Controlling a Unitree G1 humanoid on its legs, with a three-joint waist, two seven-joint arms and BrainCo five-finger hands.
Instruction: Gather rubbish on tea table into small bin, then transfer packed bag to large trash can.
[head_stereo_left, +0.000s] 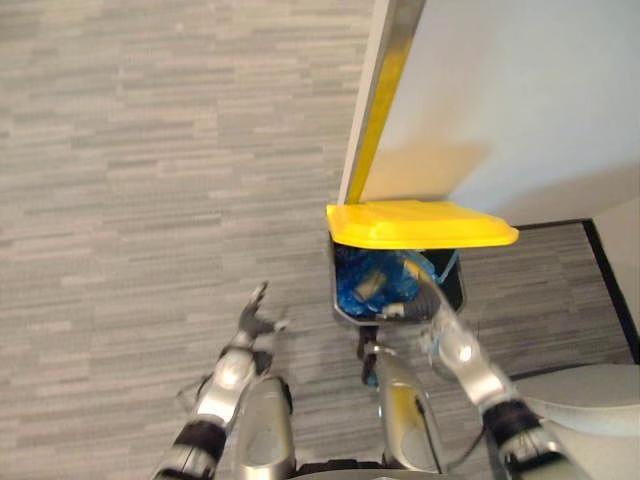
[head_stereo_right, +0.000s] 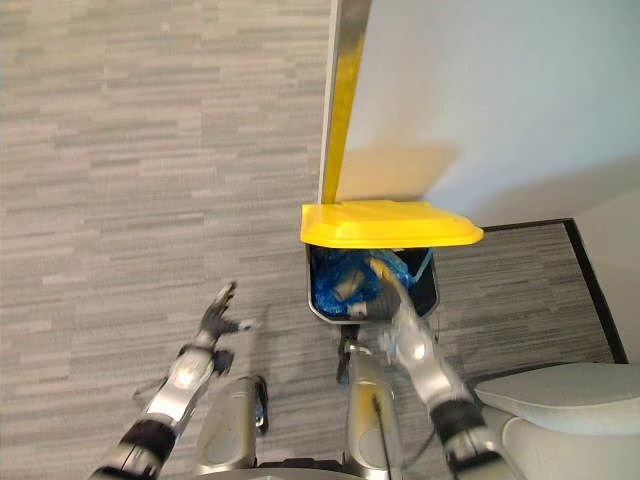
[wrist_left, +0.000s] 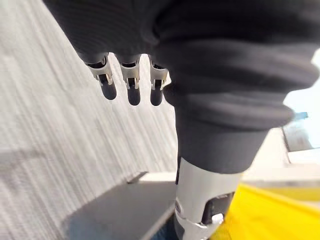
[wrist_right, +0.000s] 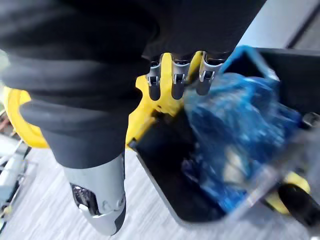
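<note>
Right wrist view first, asks one: how do the fingers (wrist_right: 154, 86) of the right hand (wrist_right: 175, 75) stand?

Straight and loose, answers the other, thumb well apart, nothing clasped. They hang over the blue bag (wrist_right: 235, 125). A thin blue loop of it runs just beside one fingertip, and whether it touches I cannot tell.

And the bag itself?

Down inside the large trash can (wrist_right: 165, 150), under the raised yellow lid (head_stereo_left: 420, 225). From the head, the right arm reaches in over the near rim.

The left hand (head_stereo_left: 256, 322)?

Spread wide and empty, over the grey carpet (head_stereo_left: 120, 150) near the can's left side, touching nothing. Its own wrist view agrees: fingertips (wrist_left: 133, 92) straight.

So which step is this?

The last, I judge. The packed bag lies in the big can, and only drawing the hand out is left.

What does the next move ask?

Getting the hand clear of that loop, then drawing up and back between rim and lid. The gap looks tight, so a snagged finger could haul the bag up with it, and a knock could upset the lid. The white panel (head_stereo_left: 520, 90) behind leaves no way forward.
</note>
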